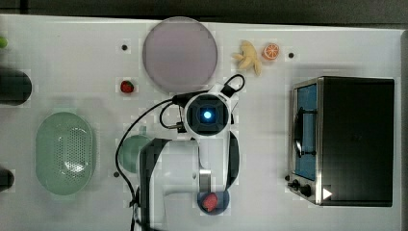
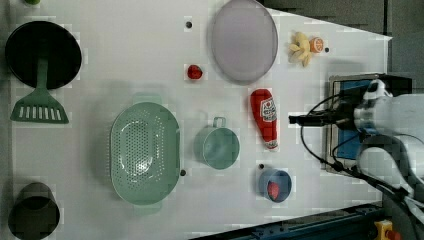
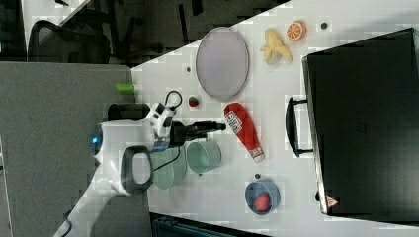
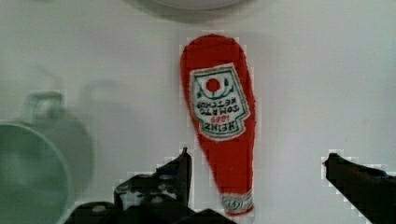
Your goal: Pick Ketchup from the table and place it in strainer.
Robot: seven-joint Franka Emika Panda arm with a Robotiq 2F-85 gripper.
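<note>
Wrist view showed my jaws (image 4: 257, 161) spread wide and empty over the cap end of the Ketchup (image 4: 219, 121), lying flat on the tabletop (image 4: 317, 70) beside the cup (image 4: 32, 172); closing there, I risked it slipping out.

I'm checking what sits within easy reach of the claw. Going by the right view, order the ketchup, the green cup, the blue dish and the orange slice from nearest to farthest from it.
From the claw:
1. Ketchup, lying just to the right view's right.
2. Green cup, just below.
3. Blue dish, lower right.
4. Orange slice, top right corner.
</note>
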